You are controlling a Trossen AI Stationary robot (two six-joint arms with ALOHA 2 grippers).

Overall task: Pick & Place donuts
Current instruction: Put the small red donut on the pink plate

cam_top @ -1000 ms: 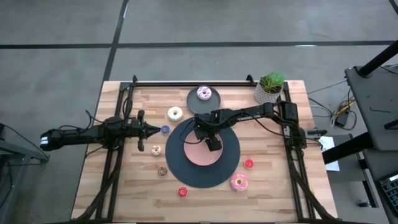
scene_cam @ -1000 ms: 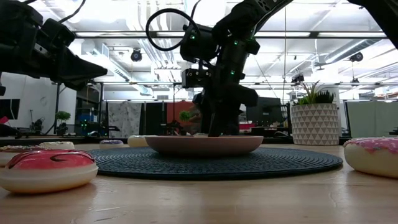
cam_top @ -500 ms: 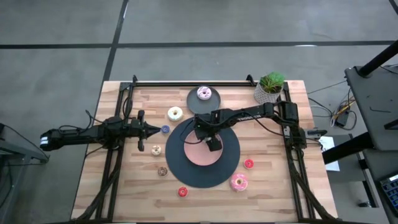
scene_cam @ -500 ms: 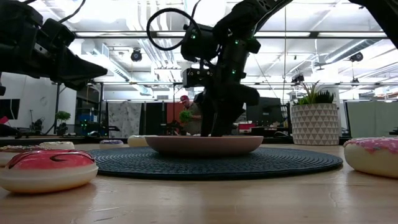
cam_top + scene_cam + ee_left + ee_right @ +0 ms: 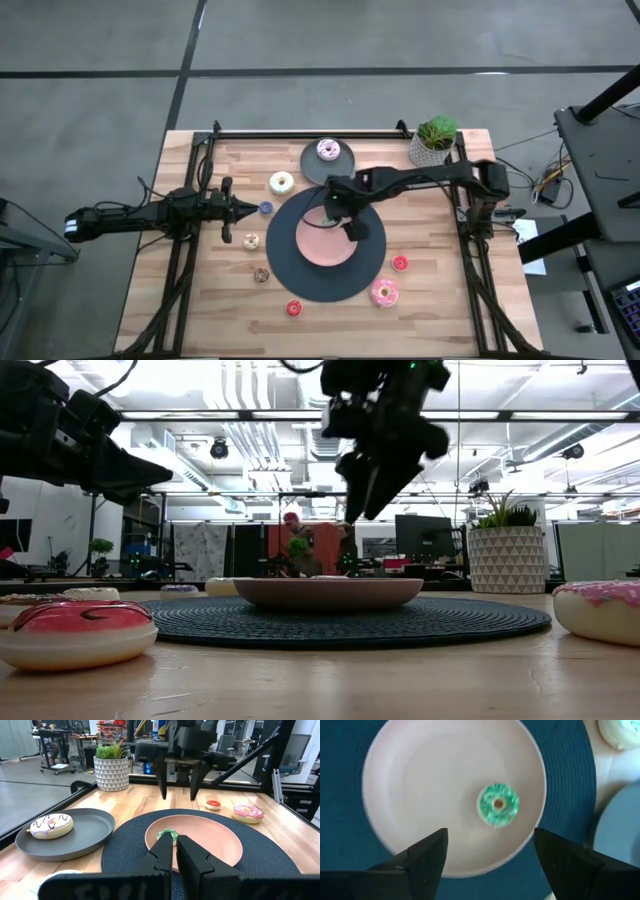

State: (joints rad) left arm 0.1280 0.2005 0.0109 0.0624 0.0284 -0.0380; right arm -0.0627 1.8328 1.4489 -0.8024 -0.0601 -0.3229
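Observation:
A tiny green donut [image 5: 498, 804] lies flat on the round pink plate [image 5: 420, 780], also seen in the left wrist view as the green donut [image 5: 167, 836]. My right gripper [image 5: 490, 834] hovers open above it, well clear of the pink plate [image 5: 330, 592] in the low view, where the right gripper [image 5: 365, 490] shows high up. My left gripper [image 5: 240, 208] waits shut at the table's left, near a tiny blue donut [image 5: 266, 208]. The white-pink sprinkled donut [image 5: 327, 150] sits on the small dark grey plate [image 5: 312, 165]. Cream [image 5: 282, 182], pink [image 5: 384, 292], tan [image 5: 250, 240], brown [image 5: 261, 275] and two red donuts [image 5: 294, 308] [image 5: 400, 263] lie on the wood.
The pink plate rests on a round dark woven mat [image 5: 370, 260] at the table's middle. A potted plant [image 5: 433, 140] stands at the far right corner. Black frame rails [image 5: 300, 132] run along the far edge and both sides.
My right gripper stood low at the pink plate, spread its fingers, then rose straight up clear of the plate and shifted slightly toward the table's right. The green donut stays on the plate. My left arm kept still.

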